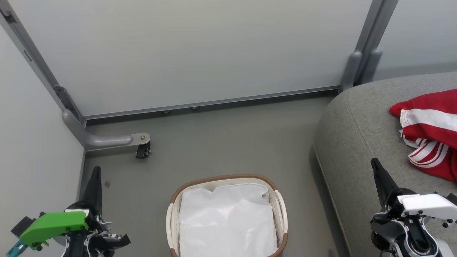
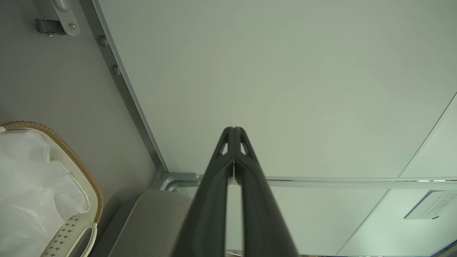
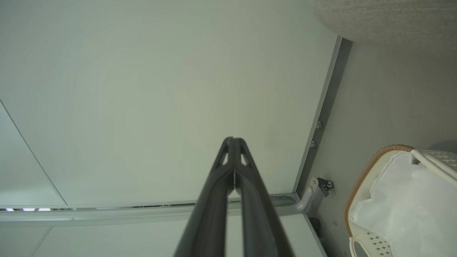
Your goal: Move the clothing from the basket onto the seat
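The basket [image 1: 281,214] is creamy white with a brown woven rim and diamond-patterned holes, and its liner [image 1: 226,221] is plain white. Right of the basket, the seat [image 1: 353,142] is flecked grey. The clothing [image 1: 428,132] on it is bright red with a broad white band and red-and-white striped trim. The floor [image 1: 221,142] around the basket is dull grey-green. The left end effector [image 1: 95,173] is black under a green cover.

Grey floor [image 1: 221,142]: basket [image 1: 223,176], seat [image 1: 357,135]. Seat: red clothing [image 1: 428,121].
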You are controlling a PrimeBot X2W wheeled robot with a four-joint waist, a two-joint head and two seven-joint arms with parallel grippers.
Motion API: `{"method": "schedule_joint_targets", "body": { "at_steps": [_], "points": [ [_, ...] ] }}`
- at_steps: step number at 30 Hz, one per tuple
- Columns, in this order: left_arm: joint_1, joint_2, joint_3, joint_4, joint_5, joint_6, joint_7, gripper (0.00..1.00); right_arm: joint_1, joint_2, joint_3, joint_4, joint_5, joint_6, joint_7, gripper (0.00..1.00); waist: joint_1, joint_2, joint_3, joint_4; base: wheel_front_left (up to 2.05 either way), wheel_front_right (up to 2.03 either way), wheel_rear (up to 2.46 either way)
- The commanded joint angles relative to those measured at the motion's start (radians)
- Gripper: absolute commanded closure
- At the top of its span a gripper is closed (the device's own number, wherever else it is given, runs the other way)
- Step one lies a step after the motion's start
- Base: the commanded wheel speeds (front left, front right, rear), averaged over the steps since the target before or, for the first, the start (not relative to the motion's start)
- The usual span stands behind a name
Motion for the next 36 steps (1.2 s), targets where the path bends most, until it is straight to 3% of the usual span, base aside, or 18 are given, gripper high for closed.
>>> {"method": "schedule_joint_targets", "body": {
  "at_steps": [1,36],
  "points": [
    [-0.011,0.007,0.002,-0.001,-0.004,-0.006,0.004,1.0,0.011,-0.006,-0.002,-0.003,0.003,0.0,0.001,1.0,0.0,0.0,0.0,0.0,0.0,0.0,0.0],
    [-0.01,0.007,0.002,-0.001,-0.004,-0.006,0.004,1.0,0.011,-0.006,-0.002,-0.003,0.003,0.0,0.001,1.0,0.0,0.0,0.0,0.0,0.0,0.0,0.0]
  ]
}}
